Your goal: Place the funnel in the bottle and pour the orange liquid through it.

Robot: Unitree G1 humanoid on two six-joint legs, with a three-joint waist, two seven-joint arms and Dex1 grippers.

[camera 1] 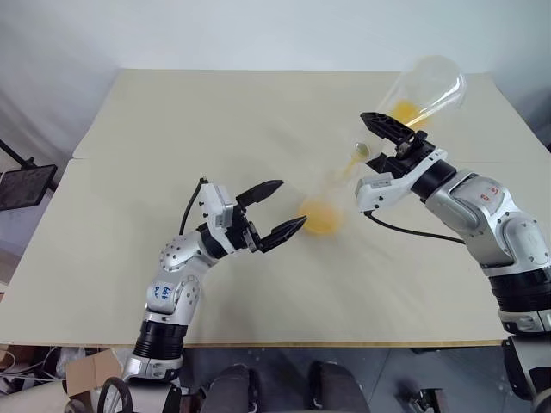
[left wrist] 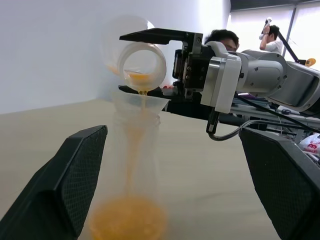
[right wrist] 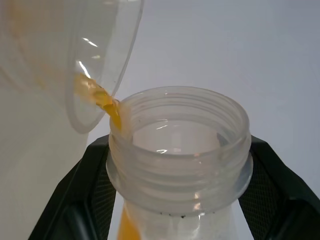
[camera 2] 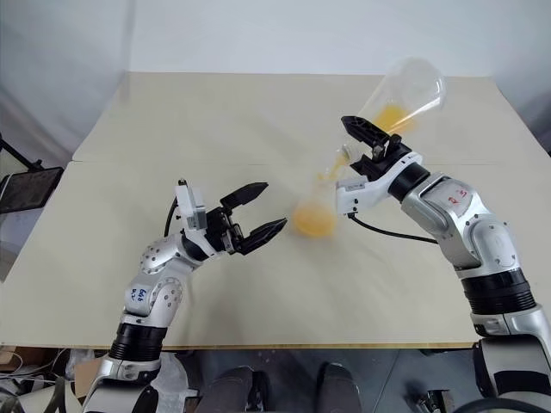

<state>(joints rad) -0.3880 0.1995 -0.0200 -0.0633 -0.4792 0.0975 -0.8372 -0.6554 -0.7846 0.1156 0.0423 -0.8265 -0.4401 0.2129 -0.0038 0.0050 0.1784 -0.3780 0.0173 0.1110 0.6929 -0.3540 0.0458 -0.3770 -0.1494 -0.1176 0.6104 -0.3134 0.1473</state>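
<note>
writing: none legible; orange liquid [camera 1: 320,217] in bottle [camera 1: 331,194]; no funnel seated

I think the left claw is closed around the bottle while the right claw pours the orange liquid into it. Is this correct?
Not quite. The left claw is open: the left wrist view shows its fingers standing wide on each side of the bottle, not closed on it. The rest holds: the right claw tilts a vessel and pours the orange liquid into the bottle.
</note>
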